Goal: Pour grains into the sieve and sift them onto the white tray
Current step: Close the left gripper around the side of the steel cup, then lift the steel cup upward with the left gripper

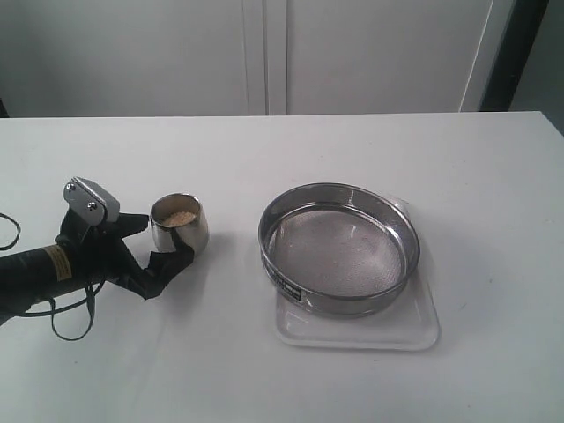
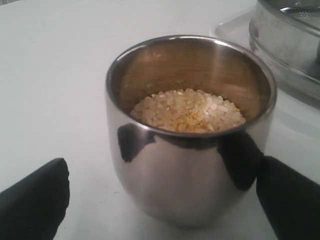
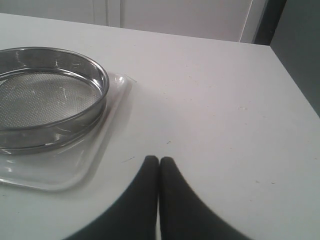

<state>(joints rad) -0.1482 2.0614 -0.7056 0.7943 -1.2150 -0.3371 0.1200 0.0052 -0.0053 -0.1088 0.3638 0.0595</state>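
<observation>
1. At nine o'clock of the sieve (image 1: 339, 248), and well apart from it, the grains (image 2: 187, 110) lie in a small steel cup (image 1: 181, 225). They form a pale heap flecked with yellow, well below the rim.
2. The sieve sits on the white tray (image 1: 414, 330). Its mesh holds no grains, and the tray's rim shows past it toward five o'clock.
3. The left fingers (image 2: 35, 200) stand wide, one on each side of the cup, low on its wall. One looks close against the steel and the other is clear of it, so nothing is gripped yet.
4. The step in hand, as I judge it, is grasping the cup.
   - Close evenly on the rounded, polished wall, since it could slip or twist.
   - Keep the cup upright in the lift and carry it toward three o'clock, over the middle of the mesh.
   - Tip it slowly.
5. The right fingers (image 3: 145, 195) are pressed together, holding nothing, over the tabletop (image 1: 264, 150) near the tray.
6. A dark label (image 1: 286, 284) on the sieve's wall at seven o'clock bears pale writing too small to read. A yellow sticker (image 1: 57, 262) on the left arm is just as illegible.
</observation>
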